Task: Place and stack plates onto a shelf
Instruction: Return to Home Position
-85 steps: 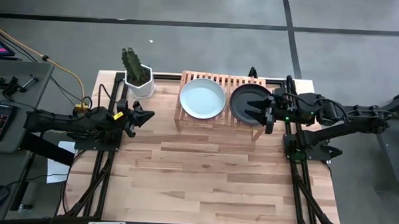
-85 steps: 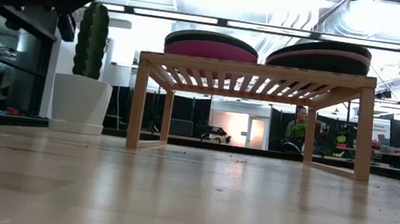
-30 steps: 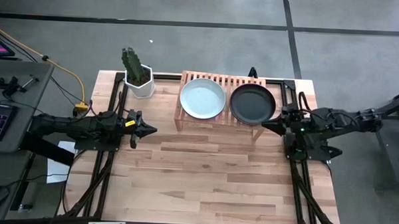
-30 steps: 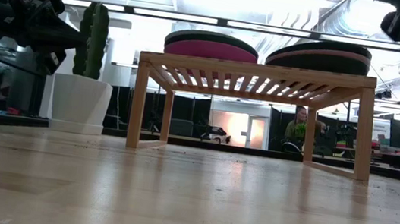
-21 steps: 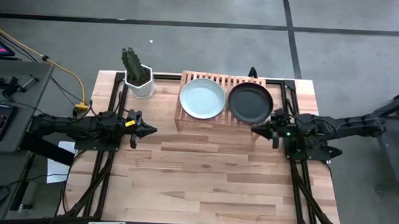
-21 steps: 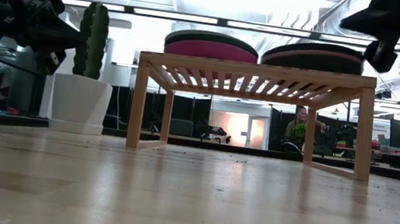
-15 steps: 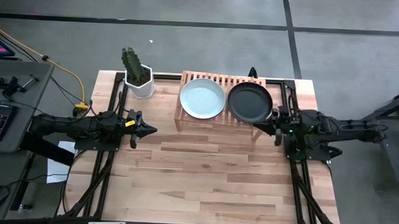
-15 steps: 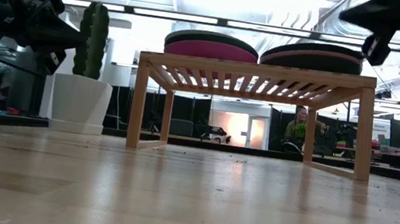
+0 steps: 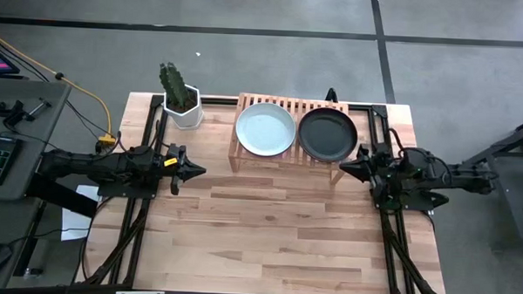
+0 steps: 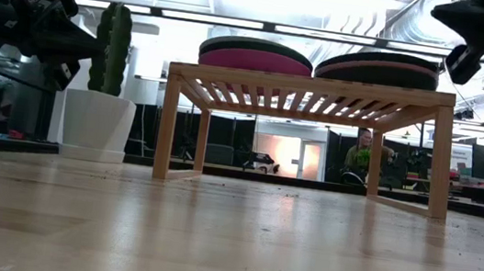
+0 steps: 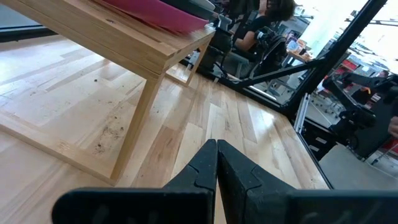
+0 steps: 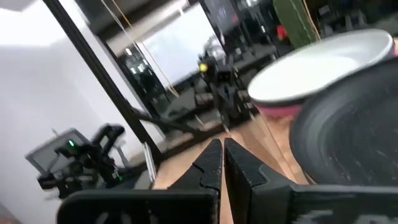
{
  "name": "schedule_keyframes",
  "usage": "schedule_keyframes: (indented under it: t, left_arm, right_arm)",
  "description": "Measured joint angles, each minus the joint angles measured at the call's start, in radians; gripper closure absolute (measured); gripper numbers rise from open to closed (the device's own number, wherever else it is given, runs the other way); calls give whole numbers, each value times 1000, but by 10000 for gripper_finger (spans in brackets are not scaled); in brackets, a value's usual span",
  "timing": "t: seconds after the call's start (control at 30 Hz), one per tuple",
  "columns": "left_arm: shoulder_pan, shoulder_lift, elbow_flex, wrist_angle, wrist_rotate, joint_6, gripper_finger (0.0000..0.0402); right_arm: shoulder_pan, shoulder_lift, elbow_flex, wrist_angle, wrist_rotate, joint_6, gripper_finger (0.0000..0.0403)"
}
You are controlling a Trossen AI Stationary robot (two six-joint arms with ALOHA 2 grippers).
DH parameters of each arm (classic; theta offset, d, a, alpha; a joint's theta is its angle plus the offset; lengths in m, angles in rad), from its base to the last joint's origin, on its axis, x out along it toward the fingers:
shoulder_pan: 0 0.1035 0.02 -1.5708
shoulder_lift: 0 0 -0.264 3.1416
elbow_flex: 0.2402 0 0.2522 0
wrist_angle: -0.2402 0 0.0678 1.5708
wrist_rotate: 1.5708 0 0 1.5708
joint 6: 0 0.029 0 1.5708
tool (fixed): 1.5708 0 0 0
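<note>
Shelf (image 9: 308, 103) bore the plates (image 10: 255, 59) in two stacks, pale mint plate (image 9: 266, 129) topping one, black plate (image 9: 328, 135) the other. Stacking looked done; left gripper (image 9: 195, 170) and right gripper (image 9: 344, 167), pressed together and empty at the table (image 9: 267, 230) sides, only needed settling home.

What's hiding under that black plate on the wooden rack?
From above, the black plate covers everything below it. The low view shows a light pink plate edge directly under it, then a darker plate resting on the shelf. Their faces are hidden.
</note>
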Motion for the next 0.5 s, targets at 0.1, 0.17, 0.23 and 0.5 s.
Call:
schedule_keyframes:
  t: [0.1,0.17,0.23,0.5]
  left_arm:
    - [0,0,0,0,0,0,401]
    - [0,0,0,0,0,0,401]
    - [0,0,0,0,0,0,401]
    - [0,0,0,0,0,0,401]
  right_arm:
    - [0,-53,-67,101,0,-3,403]
    - [0,-84,-103,142,-2,-9,403]
    - [0,-113,-138,157,-11,-15,403]
    - [0,-144,-238,169,-27,-52,403]
